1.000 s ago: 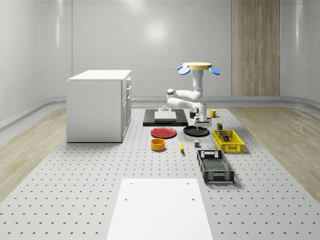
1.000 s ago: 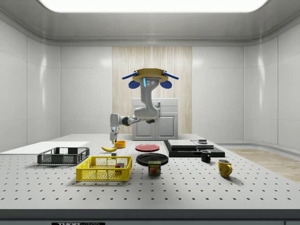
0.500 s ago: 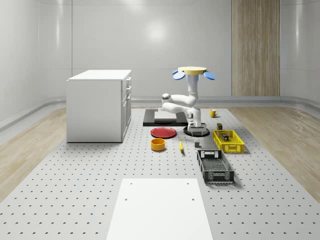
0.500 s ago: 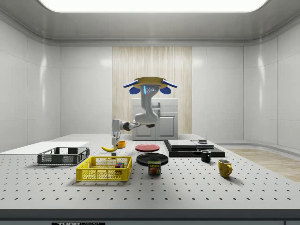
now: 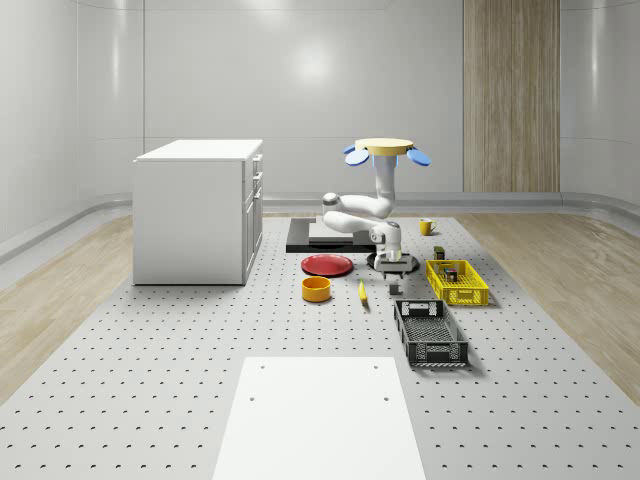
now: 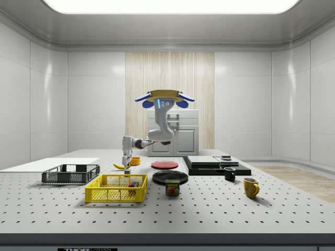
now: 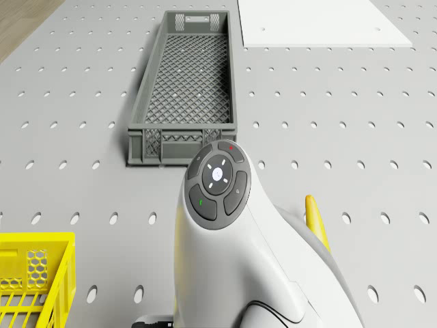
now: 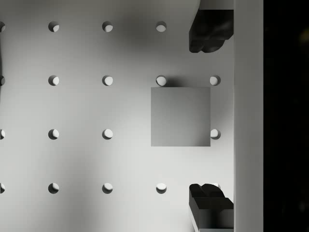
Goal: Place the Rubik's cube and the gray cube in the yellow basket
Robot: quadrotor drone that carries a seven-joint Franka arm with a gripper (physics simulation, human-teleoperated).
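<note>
Whole-scene view, left to right: a white cabinet (image 5: 198,211) stands on the perforated table (image 5: 150,340). To its right lie a red plate (image 5: 327,265), an orange bowl (image 5: 316,289) and a banana (image 5: 362,292). Behind these sits a black slab (image 5: 298,240) bearing a pale block. Further right are the black plate (image 5: 380,262), the gray cube (image 5: 394,289), a dark mesh crate (image 5: 430,332) and the yellow basket (image 5: 456,282). A yellow mug (image 5: 425,227) stands behind the basket.

The basket already holds small items; a multicoloured one, apparently the Rubik's cube (image 6: 134,184), shows through the mesh in the side view. A tin (image 6: 172,187) stands just beside the basket.

The drone (image 5: 387,149) hovers above the black plate area, arm bent downward. The gripper (image 5: 394,268) hangs just above the gray cube, between the banana and the yellow basket.

Wrist view: the fingers (image 8: 210,32) are spread wide. The gray cube (image 8: 180,116) rests on the table between them, off-centre, touching neither pad. Nothing is held.
</note>
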